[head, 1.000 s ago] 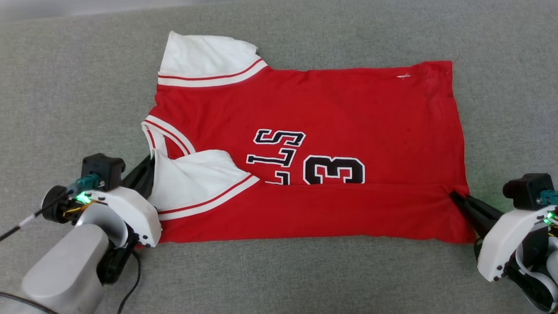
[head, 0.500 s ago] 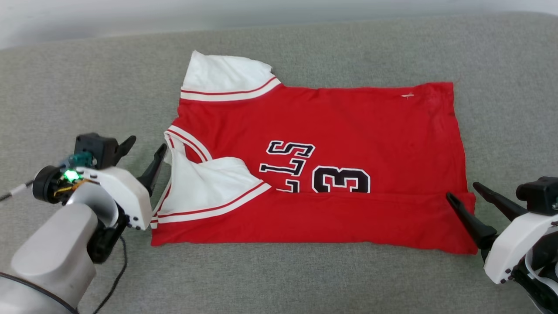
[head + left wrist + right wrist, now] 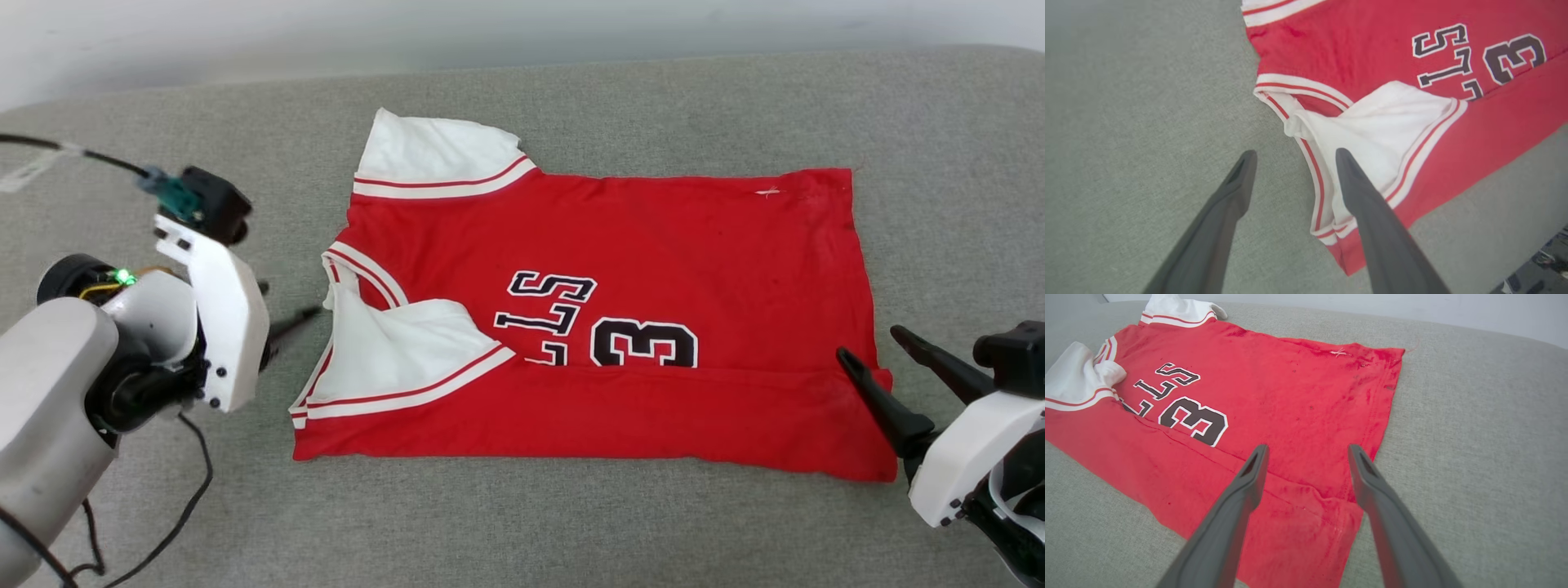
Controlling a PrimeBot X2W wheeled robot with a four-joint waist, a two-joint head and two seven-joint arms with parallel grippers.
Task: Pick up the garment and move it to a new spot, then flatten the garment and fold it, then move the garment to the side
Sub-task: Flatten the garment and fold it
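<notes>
Left pincer (image 3: 1295,152) and right pincer (image 3: 869,341) released the garment (image 3: 653,237), seemingly free between them.

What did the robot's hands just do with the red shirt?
Both let go. The left hand, which pinched the shirt near its collar, opened and drew back from it. The right hand, which pinched the hem, opened and backed off a little. The shirt stayed flat on the grey surface, its near edge folded over.
</notes>
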